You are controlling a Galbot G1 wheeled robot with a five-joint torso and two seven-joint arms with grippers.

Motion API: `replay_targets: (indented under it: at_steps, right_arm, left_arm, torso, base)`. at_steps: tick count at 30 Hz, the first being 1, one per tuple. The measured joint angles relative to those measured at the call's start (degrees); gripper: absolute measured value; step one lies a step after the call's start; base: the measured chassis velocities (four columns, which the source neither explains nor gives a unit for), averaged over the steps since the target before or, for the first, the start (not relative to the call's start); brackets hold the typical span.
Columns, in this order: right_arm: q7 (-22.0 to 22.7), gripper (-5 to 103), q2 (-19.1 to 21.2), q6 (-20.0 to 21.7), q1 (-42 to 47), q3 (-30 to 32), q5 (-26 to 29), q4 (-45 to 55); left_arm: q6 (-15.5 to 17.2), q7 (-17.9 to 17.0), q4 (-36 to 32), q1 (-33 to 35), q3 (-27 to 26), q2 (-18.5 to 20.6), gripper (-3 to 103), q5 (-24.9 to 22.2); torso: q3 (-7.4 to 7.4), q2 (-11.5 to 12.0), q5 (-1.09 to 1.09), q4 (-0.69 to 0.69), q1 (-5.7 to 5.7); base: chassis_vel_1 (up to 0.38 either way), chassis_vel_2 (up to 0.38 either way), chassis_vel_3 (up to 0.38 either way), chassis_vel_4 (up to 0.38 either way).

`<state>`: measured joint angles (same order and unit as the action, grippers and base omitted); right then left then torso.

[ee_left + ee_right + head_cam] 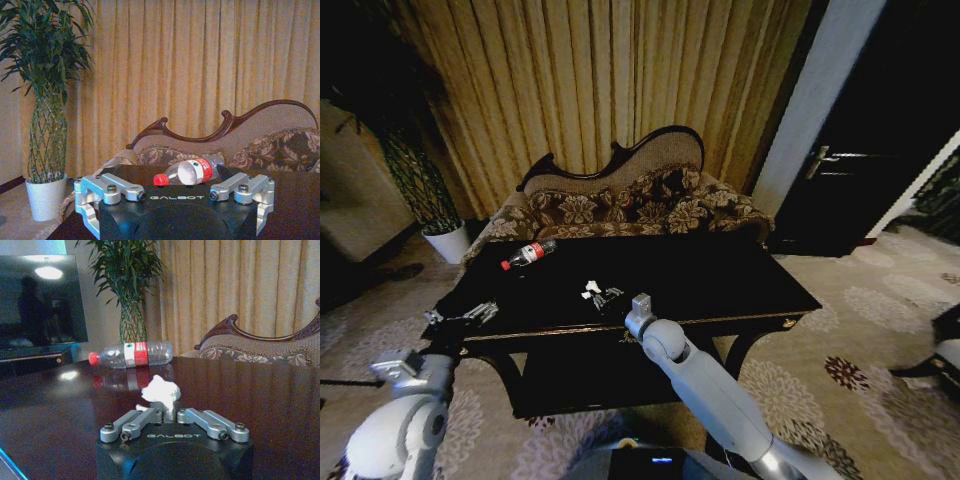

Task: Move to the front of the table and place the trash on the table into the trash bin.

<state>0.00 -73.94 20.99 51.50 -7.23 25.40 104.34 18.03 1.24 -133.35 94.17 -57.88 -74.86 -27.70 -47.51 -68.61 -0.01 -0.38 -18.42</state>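
Observation:
A clear plastic bottle [528, 254] with a red label and cap lies on its side at the far left of the black glossy table [720, 280]. My right gripper [605, 298] sits low over the table's middle, shut on a crumpled white paper [161, 391] that pokes up from between its fingertips; the bottle [132, 354] lies beyond it. Another small scrap [592, 289] lies close by. My left gripper [470, 314] hovers open at the table's near left corner, facing the bottle [192, 171] from a distance, with nothing between its fingers. The trash bin is out of view.
A carved floral sofa [620, 200] stands right behind the table against gold curtains. A tall plant in a white pot [448, 242] is at the far left. A dark screen [40, 300] stands off to one side. Patterned carpet surrounds the table.

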Motion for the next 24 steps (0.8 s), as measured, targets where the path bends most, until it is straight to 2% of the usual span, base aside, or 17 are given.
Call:
replay_targets:
  at_steps: [1, 6, 9, 10, 13, 14, 17, 18, 20, 24]
  right_arm:
    - [0.0, 3, 0.0, 0.0, 0.3, 0.5, 0.4, 0.7]
    - [0.0, 1, 0.0, 0.1, 1.0, 2.5, 1.4, 2.6]
    - [0.0, 1, 1.1, 1.0, 2.4, 9.4, 1.5, 5.9]
    - [0.0, 1, 1.1, 1.0, 2.4, 9.4, 1.5, 5.9]
    - [0.0, 1, 2.9, 1.3, 4.2, 18.6, 0.7, 7.0]
    - [0.0, 1, 2.9, 1.3, 4.2, 18.6, 0.7, 7.0]
    - [0.0, 1, 4.8, 0.7, 5.9, 24.9, -0.9, 6.2]
    - [0.0, 1, 4.8, 0.7, 5.9, 24.9, -0.9, 6.2]
    - [0.0, 1, 5.8, -0.8, 7.4, 29.1, -3.4, 4.7]
    - [0.0, 1, 6.0, -2.2, 9.0, 32.8, -6.2, 2.9]
  left_arm:
    - [-0.1, 0.0, 0.1, 0.0, 0.0, 0.1, 100, 0.0]
    - [-0.2, 0.0, 0.3, 0.0, -0.1, 0.2, 100, -0.1]
    - [-0.4, 0.0, 0.6, 0.0, -0.1, 0.5, 100, -0.3]
    - [-0.4, 0.0, 0.6, 0.0, -0.1, 0.5, 100, -0.3]
    - [-1.1, 0.2, 1.3, 0.0, 0.0, 0.5, 100, -0.4]
    - [-1.1, 0.2, 1.3, 0.0, 0.0, 0.5, 100, -0.4]
    - [-1.5, 0.7, 1.9, 0.0, 0.2, 0.5, 100, -0.4]
    - [-1.5, 0.7, 1.9, 0.0, 0.2, 0.5, 100, -0.4]
    - [-1.6, 0.8, 2.3, -0.2, 0.4, 0.7, 100, -0.4]
    - [-1.7, 0.9, 2.8, -0.6, 0.5, 0.6, 100, -0.1]
  torso:
    - [0.00, 0.0, 0.00, 0.00, 0.00]
    - [0.00, 0.0, 0.00, 0.01, 0.00]
    - [0.00, 0.0, 0.00, 0.01, 0.00]
    - [0.00, 0.0, 0.00, 0.01, 0.00]
    - [0.00, 0.0, 0.01, -0.01, 0.00]
    - [0.00, 0.0, 0.01, -0.01, 0.00]
    - [0.00, 0.0, 0.01, -0.01, 0.00]
    - [0.00, 0.0, 0.01, -0.01, 0.00]
    - [0.00, 0.0, 0.02, 0.00, 0.00]
    - [0.00, 0.0, 0.01, -0.02, 0.00]
  base:
    - [0.000, 0.000, 0.000, 0.000]
    - [0.000, 0.000, 0.000, 0.000]
    - [0.000, 0.000, 0.000, 0.000]
    - [0.000, 0.000, 0.000, 0.000]
    - [0.000, 0.000, 0.000, 0.000]
    - [0.000, 0.000, 0.000, 0.000]
    - [0.000, 0.000, 0.000, 0.000]
    - [0.000, 0.000, 0.000, 0.000]
    - [0.000, 0.000, 0.000, 0.000]
    - [0.000, 0.000, 0.000, 0.000]
